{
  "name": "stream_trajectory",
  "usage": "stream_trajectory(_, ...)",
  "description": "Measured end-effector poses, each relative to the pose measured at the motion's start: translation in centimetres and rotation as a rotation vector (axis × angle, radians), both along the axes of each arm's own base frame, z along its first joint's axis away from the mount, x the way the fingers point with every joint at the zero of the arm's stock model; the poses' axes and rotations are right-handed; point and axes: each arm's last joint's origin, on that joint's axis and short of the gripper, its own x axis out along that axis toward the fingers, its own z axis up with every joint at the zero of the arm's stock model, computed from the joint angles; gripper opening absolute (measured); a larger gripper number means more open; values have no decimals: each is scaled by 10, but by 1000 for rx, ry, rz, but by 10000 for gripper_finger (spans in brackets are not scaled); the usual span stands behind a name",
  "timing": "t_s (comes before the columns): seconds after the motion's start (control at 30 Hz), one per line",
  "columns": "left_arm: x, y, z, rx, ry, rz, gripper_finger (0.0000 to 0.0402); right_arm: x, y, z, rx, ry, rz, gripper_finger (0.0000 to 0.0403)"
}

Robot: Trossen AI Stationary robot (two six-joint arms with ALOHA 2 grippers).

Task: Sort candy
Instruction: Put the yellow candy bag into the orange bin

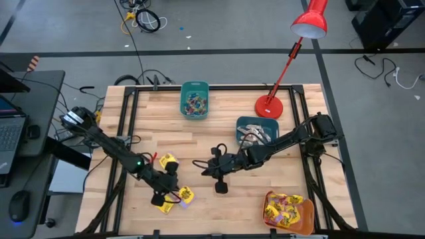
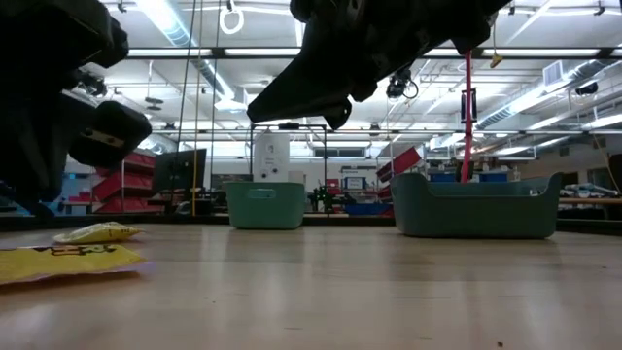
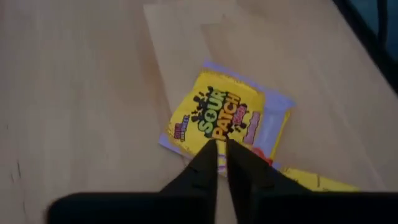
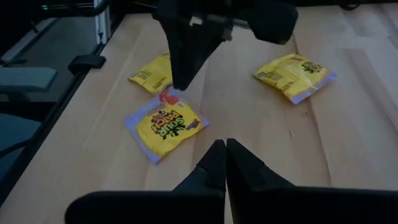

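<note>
1. The left gripper (image 1: 161,197) is down at the near left of the table (image 1: 219,136), its fingers (image 3: 205,163) drawn almost together on the edge of a yellow candy packet (image 3: 216,117) with a small red bit at the tips; whether the packet is truly pinched cannot be told.
2. That packet reads "SOUR PATCH"; its smaller print is too blurred to read.
3. Two more yellow packets lie close by: one (image 1: 168,161) just behind the left gripper, one (image 1: 186,194) beside it.
4. The teal bin (image 1: 194,99) at the back holds small multicoloured sweets.
5. The right gripper (image 1: 207,168) hangs mid-table, fingers shut and empty.
6. The darker bin (image 1: 256,131) holds pale stick-shaped pieces, partly hidden by the right arm.
7. The orange bin (image 1: 287,212), near right, holds yellow packets.
</note>
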Motion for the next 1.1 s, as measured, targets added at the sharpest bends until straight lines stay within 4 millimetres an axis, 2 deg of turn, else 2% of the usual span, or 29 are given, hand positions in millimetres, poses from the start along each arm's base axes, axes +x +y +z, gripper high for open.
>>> stream_trajectory(0.07, 0, 0, -2, 12, 8, -16, 10, 0, 0, 0, -1, 0, 0, 0)
stream_trajectory(0.4, 9, -12, -34, -35, 27, -70, 1, 0, 0, 0, -5, -5, 4, 0)
stream_trajectory(1.1, 11, -6, -39, 90, -17, 75, 0, 0, 1, 1, -70, -20, 45, 1)
